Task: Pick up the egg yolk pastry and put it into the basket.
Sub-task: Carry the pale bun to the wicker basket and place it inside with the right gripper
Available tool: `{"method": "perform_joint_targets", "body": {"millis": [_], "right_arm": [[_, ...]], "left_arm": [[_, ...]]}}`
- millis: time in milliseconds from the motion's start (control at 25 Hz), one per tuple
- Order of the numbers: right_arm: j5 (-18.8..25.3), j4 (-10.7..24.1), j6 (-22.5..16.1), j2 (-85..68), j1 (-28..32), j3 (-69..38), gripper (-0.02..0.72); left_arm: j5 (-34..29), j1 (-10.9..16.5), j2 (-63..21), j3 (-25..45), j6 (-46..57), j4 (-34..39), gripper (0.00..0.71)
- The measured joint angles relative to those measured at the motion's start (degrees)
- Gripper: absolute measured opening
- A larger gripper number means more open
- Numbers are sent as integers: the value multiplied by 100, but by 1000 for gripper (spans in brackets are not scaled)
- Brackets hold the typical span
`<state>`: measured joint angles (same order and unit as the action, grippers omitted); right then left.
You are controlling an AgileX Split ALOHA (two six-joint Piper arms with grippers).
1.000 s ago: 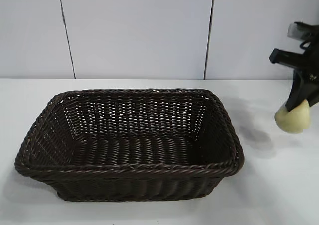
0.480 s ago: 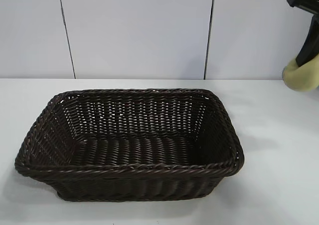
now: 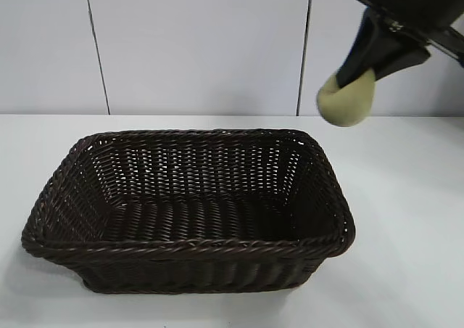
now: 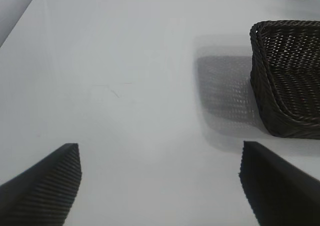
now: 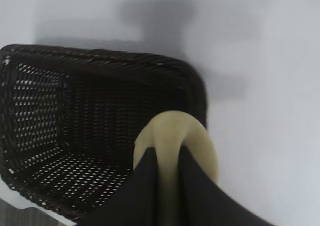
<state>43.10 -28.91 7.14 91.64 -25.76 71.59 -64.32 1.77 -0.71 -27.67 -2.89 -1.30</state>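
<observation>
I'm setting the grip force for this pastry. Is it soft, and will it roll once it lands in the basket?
Probably soft: the egg yolk pastry bulges around the right gripper clamped on it. It seems light, hanging steady above the basket. Being rounded, it may roll slightly, though the woven floor and sloping walls should stop it.

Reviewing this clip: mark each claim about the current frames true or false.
1. The right gripper holds the pastry. True.
2. The pastry lies inside the basket. False: it hangs in the air above the basket's far right corner.
3. The left gripper is open and holds nothing. True.
4. The basket already holds another item. False: nothing is in it.
5. The left gripper is over the basket. False: it is beside it, above bare table.
</observation>
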Motion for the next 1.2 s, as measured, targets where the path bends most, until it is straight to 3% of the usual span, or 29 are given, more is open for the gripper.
{"method": "perform_joint_targets", "body": {"millis": [160,360,840,1120,1200], "right_arm": [[-475,-25,-77,0,-516,0,74],[-773,-31,-257,19,-627,-5,73],[-884,-471,-262,1084,-627,-10,72],[-1011,-489,-262,1638,-627,-10,75],[-1011,-489,-235,1643,-627,-10,107]], "left_arm": [[0,0,0,0,0,0,627],[0,0,0,0,0,0,627],[0,0,0,0,0,0,627],[0,0,0,0,0,0,627],[0,0,0,0,0,0,627]]}}
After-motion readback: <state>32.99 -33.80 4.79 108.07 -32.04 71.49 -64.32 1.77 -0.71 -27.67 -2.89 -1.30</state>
